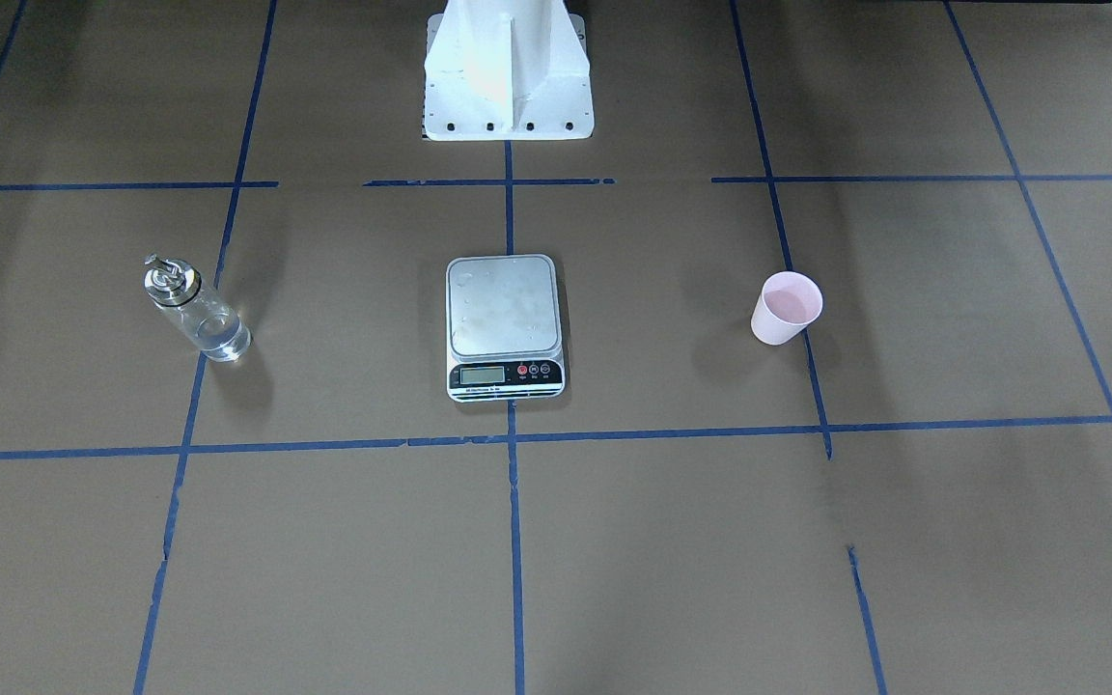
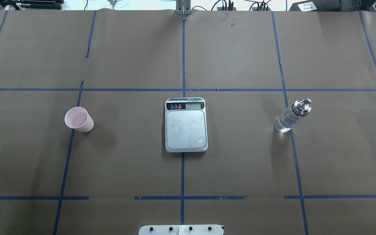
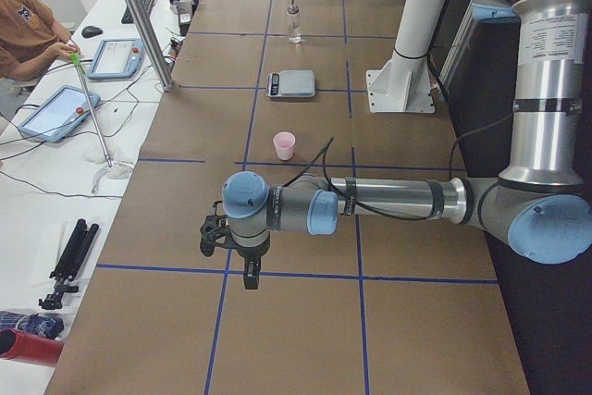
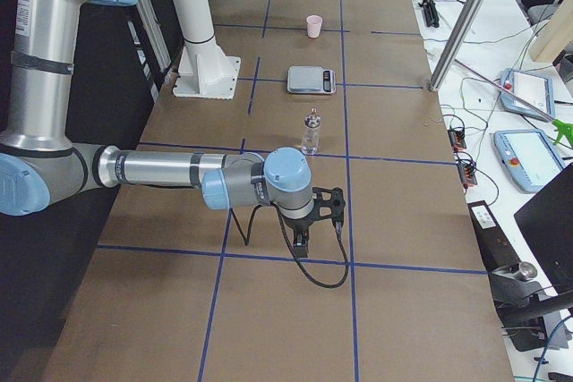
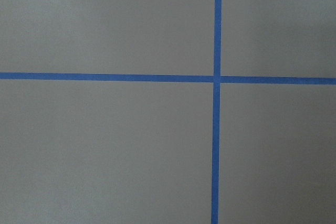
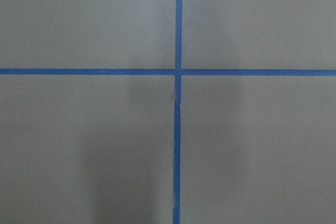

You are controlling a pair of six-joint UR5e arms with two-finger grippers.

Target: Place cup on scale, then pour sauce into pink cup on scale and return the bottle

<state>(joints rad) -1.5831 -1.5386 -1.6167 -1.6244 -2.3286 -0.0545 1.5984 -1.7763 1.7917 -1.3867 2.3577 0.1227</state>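
The pale pink cup stands upright on the brown table, also in the overhead view, apart from the scale, whose steel platform is bare with a few drops on it. The clear glass bottle with its silver spout cap stands on the scale's other side and holds clear sauce low down. My left gripper hangs over the table short of the cup. My right gripper hangs short of the bottle. I cannot tell whether either is open or shut.
The white robot base stands behind the scale. Blue tape lines grid the brown paper. An operator and tablets sit at a side bench beyond the table's edge. Both wrist views show only paper and tape.
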